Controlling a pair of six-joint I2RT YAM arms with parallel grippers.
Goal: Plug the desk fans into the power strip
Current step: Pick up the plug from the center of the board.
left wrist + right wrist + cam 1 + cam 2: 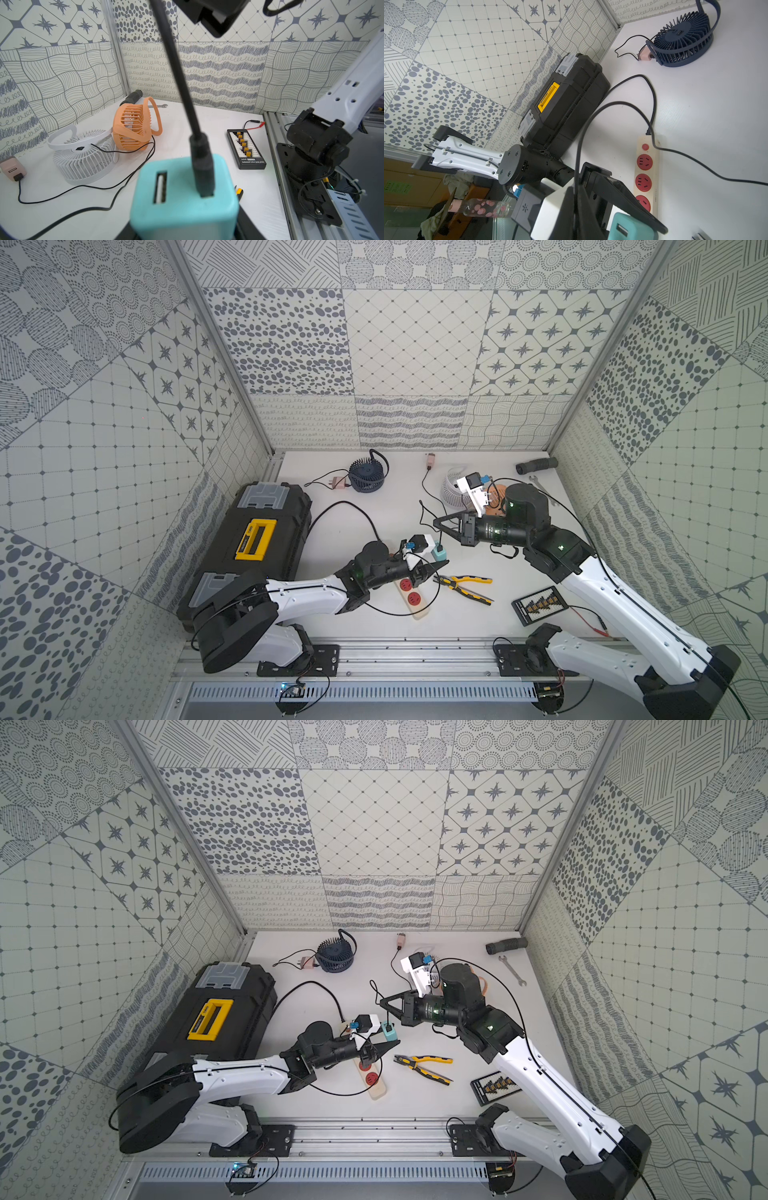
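The workspace is a white tabletop [465, 626] closed in by walls with grey printed patterns. The left gripper [436, 568] hangs over the power strip [417, 608], and its jaws stand on the two sides of a teal adapter [182, 212]. In the left wrist view the adapter fills the gap, but I cannot tell if the jaws press it. A thin black cable [182, 83] is plugged into the adapter and goes up to the right gripper [435, 523], which hangs beyond the power strip, toward the back wall. Its jaws are together. The cable passes just at their tip, and I cannot tell if it is pinched there.

The power strip lies flat, partly under the left wrist. In both top views two red sockets show. The right wrist view shows the red switch and three sockets, all free. The adapter is just beside the power strip, not in a socket.

The black cord [345, 502] of the power strip curves away toward a black toolbox [257, 535] with a yellow handle, which stands near the power strip on the left arm's side. Yellow-black pliers [463, 585] lie just beside the power strip on the opposite side, and a black connector board [538, 605] lies further that way. Well beyond the power strip, by the back wall, are a dark blue fan [368, 477], a white fan [451, 489] and an orange fan [133, 128].
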